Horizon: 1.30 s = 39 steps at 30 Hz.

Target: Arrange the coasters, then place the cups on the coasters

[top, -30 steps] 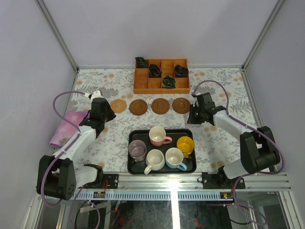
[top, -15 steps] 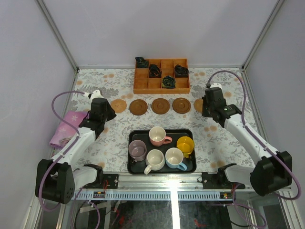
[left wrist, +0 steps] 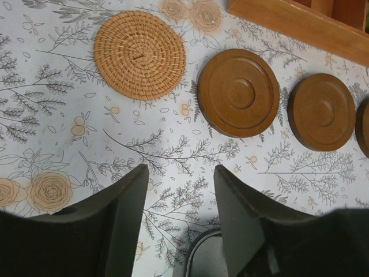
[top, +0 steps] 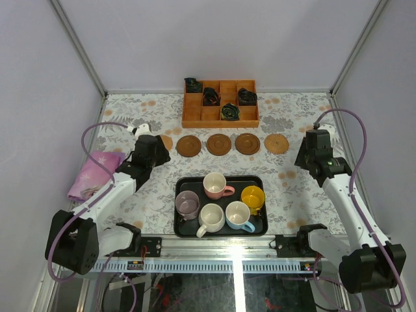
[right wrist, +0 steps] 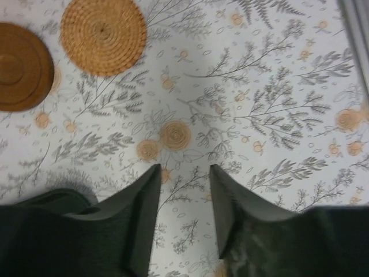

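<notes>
left gripper (left wrist: pixel 180 173) and right gripper (right wrist: pixel 184 173) hang jaws apart, empty; five coasters (top: pixel 219 143) line the worktop (top: pixel 292 195); five cups (top: pixel 213 184) sit in the black tray (top: pixel 255 180), probably rigid, slick, breakable; best pinched at the rim.

Table (top: pixel 300 190): coasters (top: pixel 219 143), tray (top: pixel 248 179), box (top: pixel 220 121) (perhaps cloth (top: pixel 91 173))
</notes>
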### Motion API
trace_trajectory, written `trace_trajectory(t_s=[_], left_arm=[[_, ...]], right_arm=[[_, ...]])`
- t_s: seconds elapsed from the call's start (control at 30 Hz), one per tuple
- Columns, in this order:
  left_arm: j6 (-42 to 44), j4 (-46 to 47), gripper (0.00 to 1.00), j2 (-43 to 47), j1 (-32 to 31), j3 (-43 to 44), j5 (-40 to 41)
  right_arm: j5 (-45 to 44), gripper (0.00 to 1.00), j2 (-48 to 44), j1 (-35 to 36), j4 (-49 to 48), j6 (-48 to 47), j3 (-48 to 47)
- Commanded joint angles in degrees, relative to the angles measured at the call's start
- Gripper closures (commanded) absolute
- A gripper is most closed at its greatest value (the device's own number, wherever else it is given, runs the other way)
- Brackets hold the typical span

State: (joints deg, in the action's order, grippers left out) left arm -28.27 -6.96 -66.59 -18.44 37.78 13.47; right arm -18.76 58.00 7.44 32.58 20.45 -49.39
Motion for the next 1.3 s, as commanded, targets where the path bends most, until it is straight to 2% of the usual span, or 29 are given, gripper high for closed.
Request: trace_trajectory(t_s=[0.0, 0.1, 0.17, 0.2, 0.3, 0.6, 0.77, 1.03, 1.27], left_arm=[[0.41, 1.51, 0.47, 1.42, -1.80, 1.67, 1.19], [-0.12, 0.22, 0.40, 2.87, -2.94, 1.16, 0.35], [-0.52, -0.58, 0.35, 3.65, -3.80, 1.01, -0.06], [-0.63, -0.92, 0.30, 3.93, -4.51, 0.98, -0.17], [-0.73, -1.98, 0.20, 4.19, -5.49, 1.18, 0.15], [1.21, -3.65, 0.18, 1.79, -5.76, 3.91, 0.06], [0.97, -3.31, 0.17, -0.56, -5.80, 5.12, -0.79], [-1.84, -1.48, 0.17, -0.74, -5.83, 3.38, -1.45], [-3.28, -2.45, 0.17, 1.30, -5.84, 1.31, 0.40]], right_arm=[[8.84, 0.47, -2.63, -0.28, 1.65, -0.57, 1.42], [14.38, 0.41, -4.96, -0.15, 4.47, -0.94, 2.09], [21.24, 0.38, -7.38, -0.16, 5.13, -1.02, 3.19], [22.92, 0.38, -8.36, -0.07, 6.58, -0.32, 3.50], [23.59, 0.37, -10.16, 0.05, 13.13, 0.15, 3.85], [31.09, 0.38, -21.91, 0.84, 21.05, 5.05, 5.92], [34.56, 0.42, -25.79, 0.89, 24.01, 5.51, 7.66], [37.88, 0.44, -25.41, 0.84, 24.74, 2.59, 8.10], [39.94, 0.39, -21.76, 3.22, 24.12, 0.05, 8.10]])
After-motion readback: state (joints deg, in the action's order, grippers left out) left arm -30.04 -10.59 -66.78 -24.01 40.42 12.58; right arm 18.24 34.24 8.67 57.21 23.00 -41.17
